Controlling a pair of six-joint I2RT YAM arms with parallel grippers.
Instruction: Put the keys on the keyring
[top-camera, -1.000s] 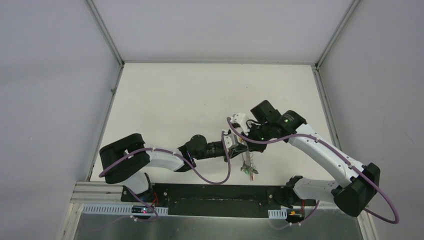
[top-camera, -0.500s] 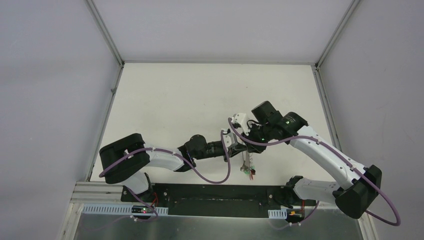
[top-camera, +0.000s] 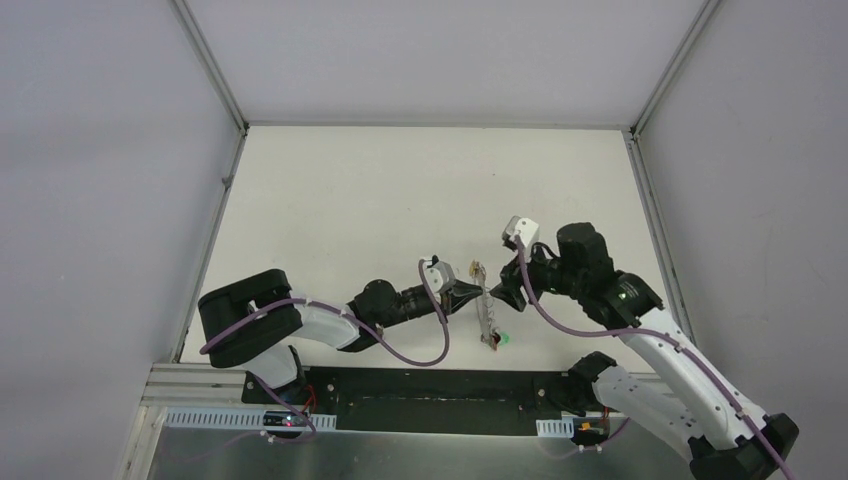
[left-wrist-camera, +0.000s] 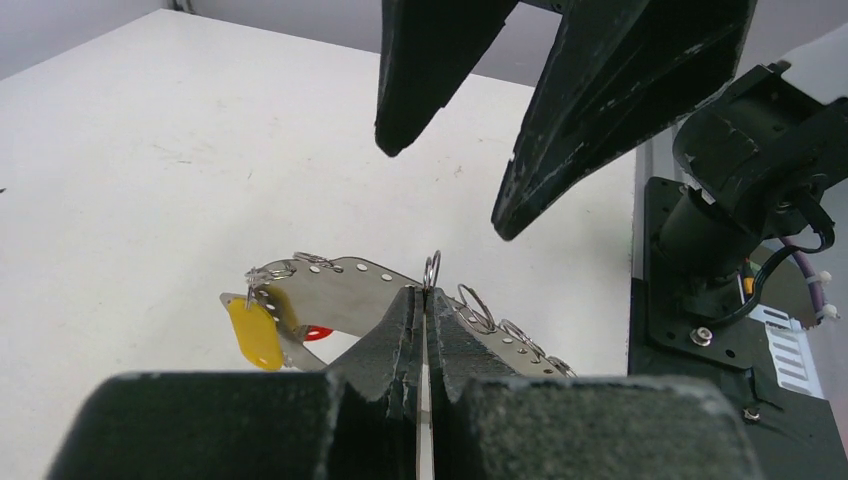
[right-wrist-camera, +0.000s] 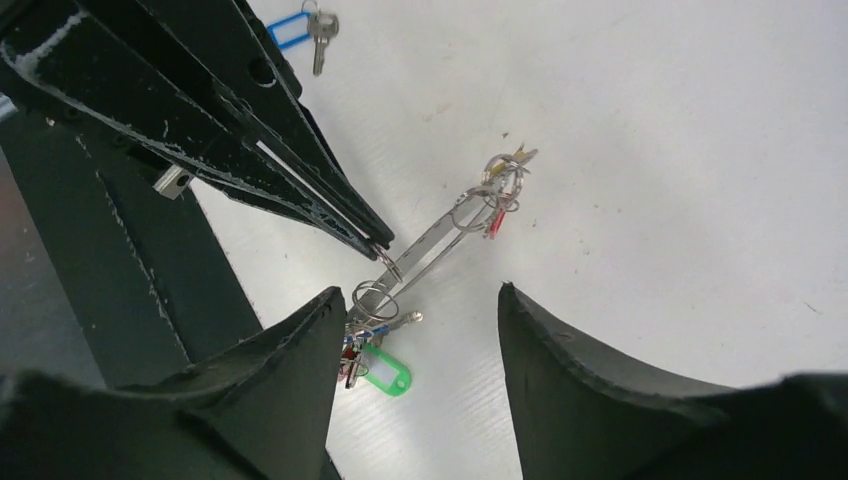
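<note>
The keyring (left-wrist-camera: 345, 288) is a bent, perforated metal strip carrying small split rings, held well above the table. My left gripper (left-wrist-camera: 425, 296) is shut on one of these rings at mid-strip, also seen from above (top-camera: 470, 294). A yellow tag (left-wrist-camera: 253, 333) and a red tag (left-wrist-camera: 318, 333) hang at one end. The green-tagged key (right-wrist-camera: 385, 375) hangs in a cluster at the other end (top-camera: 503, 341). The blue-tagged key (right-wrist-camera: 298, 28) lies loose on the table beyond the left arm. My right gripper (right-wrist-camera: 420, 290) is open beside the strip (right-wrist-camera: 440, 235), touching nothing.
The black base plate (top-camera: 430, 385) runs along the table's near edge, close behind the keyring's low end. Grey walls enclose the white table (top-camera: 400, 190) on three sides. The right arm's base and cables (left-wrist-camera: 740, 250) stand to the right of the keyring.
My right gripper has opened, let go of the keyring and risen slightly. My left gripper has shut on a ring and carried the keyring slightly left.
</note>
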